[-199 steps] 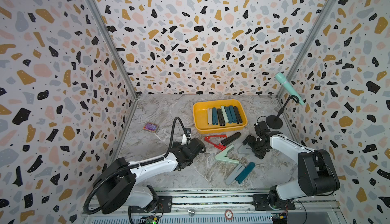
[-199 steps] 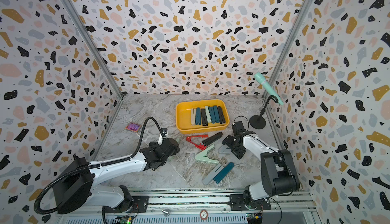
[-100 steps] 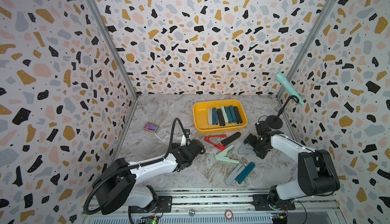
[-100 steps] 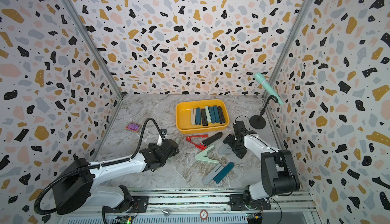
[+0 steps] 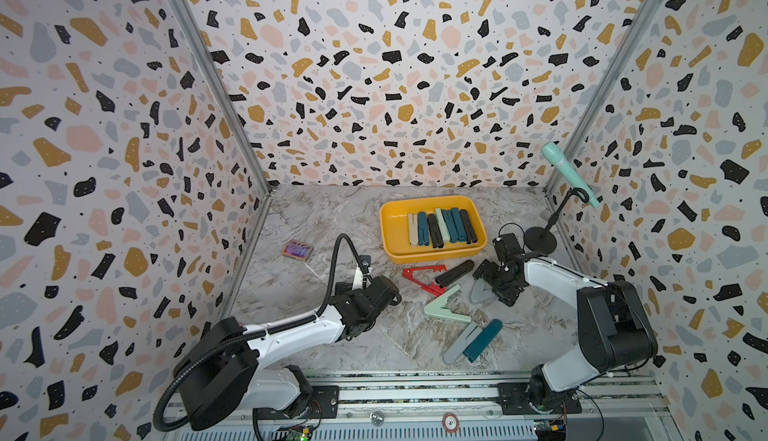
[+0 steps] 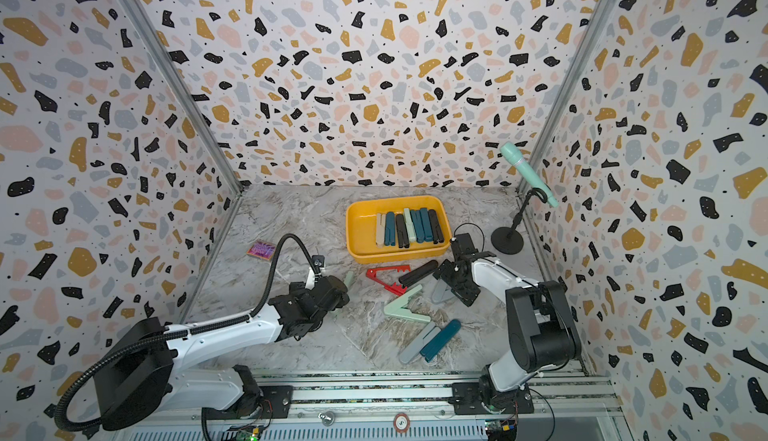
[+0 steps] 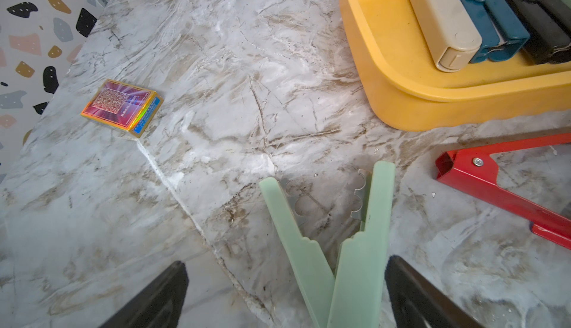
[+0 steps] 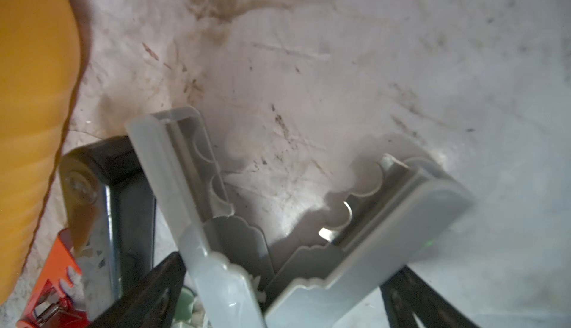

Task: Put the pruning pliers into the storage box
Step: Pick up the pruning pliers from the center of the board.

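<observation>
Your left tool (image 7: 285, 264) is open wide, and the mint-green plastic pruning pliers (image 7: 355, 249), spread in a V, lie flat on the marble bench (image 7: 216, 94) a short way ahead of its two fingers, not squeezed. Your right tool (image 8: 287, 264) is open wide too, with the grey plastic pruning pliers (image 8: 370, 249) lying spread between its fingers. The yellow plastic storage box (image 5: 436, 255) sits near both, farther back, with a row of other pliers (image 5: 440, 227) inside.

Three sides are enclosed by white wall panels (image 5: 374, 64) printed with black, ochre, pink and grey terrazzo flecks. The floor is formed by a grey-veined marble-pattern surface (image 5: 324, 218). Aluminium posts (image 5: 217, 81) are fitted at both rear corners.
</observation>
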